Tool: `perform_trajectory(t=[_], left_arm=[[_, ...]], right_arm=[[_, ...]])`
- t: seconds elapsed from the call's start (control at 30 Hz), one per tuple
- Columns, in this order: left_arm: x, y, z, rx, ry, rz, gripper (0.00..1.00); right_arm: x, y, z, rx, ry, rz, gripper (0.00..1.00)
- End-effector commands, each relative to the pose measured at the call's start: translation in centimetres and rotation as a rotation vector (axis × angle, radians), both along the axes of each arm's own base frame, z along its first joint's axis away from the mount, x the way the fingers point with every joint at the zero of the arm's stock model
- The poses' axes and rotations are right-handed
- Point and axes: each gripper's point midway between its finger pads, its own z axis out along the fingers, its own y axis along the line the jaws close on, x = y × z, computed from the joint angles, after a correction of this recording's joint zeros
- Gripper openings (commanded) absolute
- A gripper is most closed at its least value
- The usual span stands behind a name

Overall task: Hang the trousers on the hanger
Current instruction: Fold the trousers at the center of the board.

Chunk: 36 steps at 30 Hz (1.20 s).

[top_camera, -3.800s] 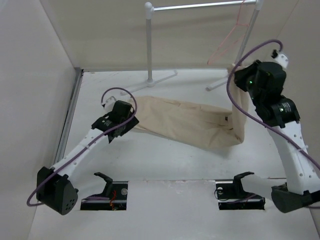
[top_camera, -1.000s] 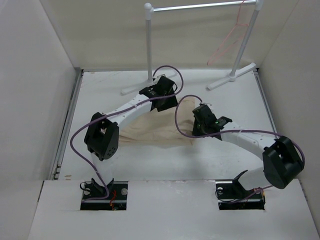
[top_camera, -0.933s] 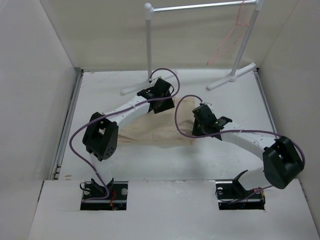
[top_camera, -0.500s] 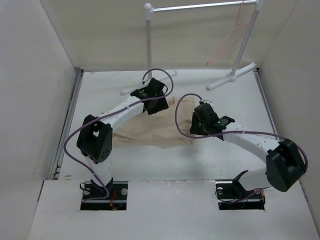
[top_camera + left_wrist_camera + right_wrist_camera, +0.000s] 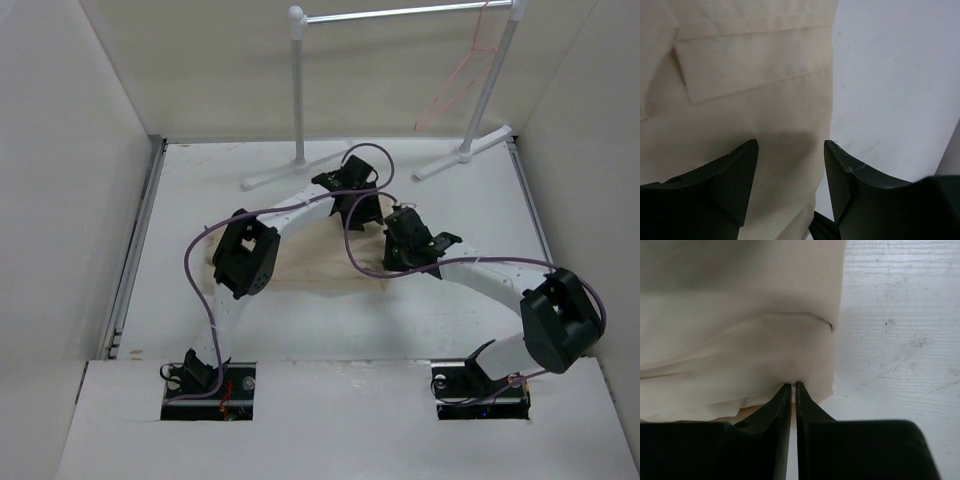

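Trousers (image 5: 312,264) lie bunched; left pincer (image 5: 790,146) hovers spread over them, right pincer (image 5: 792,385) pinches their edge.

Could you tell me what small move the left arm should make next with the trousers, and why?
Probably lower the left gripper and close it on the edge of the trousers. Its jaws stand open above the cloth beside the flap pocket, while the right gripper seems to pinch a fold, and the hanger hangs far back on the rack.
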Motion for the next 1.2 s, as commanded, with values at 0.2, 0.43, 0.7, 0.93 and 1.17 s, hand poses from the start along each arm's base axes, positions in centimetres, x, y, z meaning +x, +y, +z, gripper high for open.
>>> perform_trajectory(t=[0.2, 0.43, 0.7, 0.93, 1.17], left_arm=[[1.1, 0.0, -2.1, 0.04, -0.019, 0.046, 0.51], [0.6, -0.3, -2.0, 0.018, -0.003, 0.051, 0.51], [-1.4, -0.3, -0.8, -0.026, 0.002, 0.056, 0.51], [-1.6, 0.2, -1.4, -0.016, 0.014, 0.061, 0.51], [-1.3, 0.3, -1.5, -0.017, 0.015, 0.066, 0.51]], right_arm=[[-1.9, -1.8, 0.7, 0.025, -0.044, -0.072, 0.05], [-3.3, -2.3, 0.8, 0.057, -0.04, -0.077, 0.14], [1.2, -0.6, 2.7, 0.041, -0.112, -0.057, 0.48], [0.4, 1.3, 2.8, 0.045, -0.082, 0.008, 0.54], [-1.5, 2.7, 2.6, 0.109, -0.056, 0.076, 0.59]])
